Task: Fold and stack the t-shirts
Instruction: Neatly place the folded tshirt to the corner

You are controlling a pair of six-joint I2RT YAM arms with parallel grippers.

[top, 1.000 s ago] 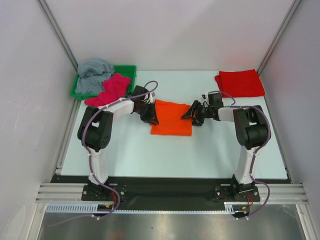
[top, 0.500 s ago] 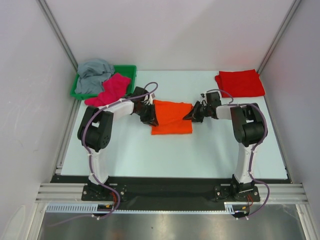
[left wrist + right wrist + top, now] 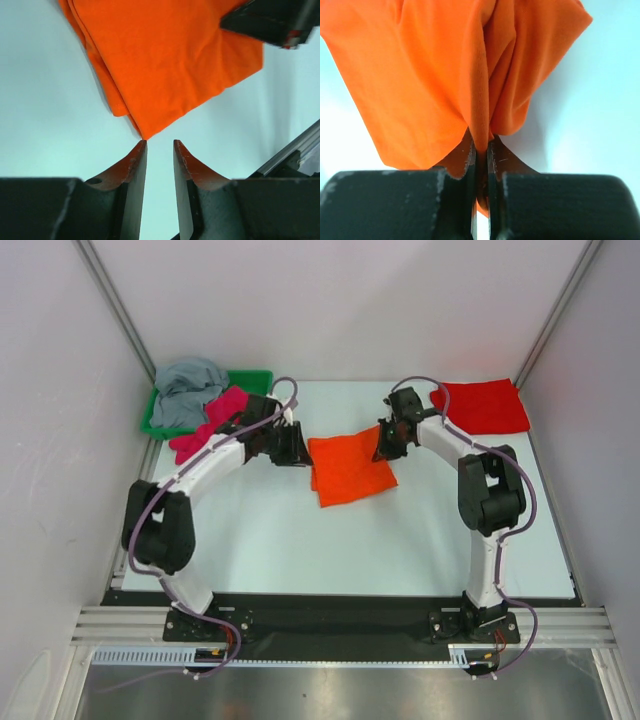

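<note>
A folded bright orange t-shirt (image 3: 350,468) lies skewed on the middle of the table, and its far right edge is lifted. My right gripper (image 3: 386,440) (image 3: 481,145) is shut on a bunched fold of that orange t-shirt (image 3: 445,75). My left gripper (image 3: 295,445) (image 3: 160,142) stands open just off the shirt's left corner (image 3: 142,135), with nothing between its fingers. A folded red t-shirt (image 3: 482,405) rests at the back right. A grey t-shirt (image 3: 188,390) and a magenta t-shirt (image 3: 215,420) lie heaped at the back left.
A green tray (image 3: 258,378) sits at the back left under the grey and magenta heap, and the magenta cloth spills over its front rim. White walls with metal frame posts close in the table on three sides. The right gripper's body (image 3: 270,22) shows in the left wrist view.
The right gripper shut on the orange shirt's right edge and pulled it up and toward the back, turning the shirt. The left gripper opened, let go and rose.
</note>
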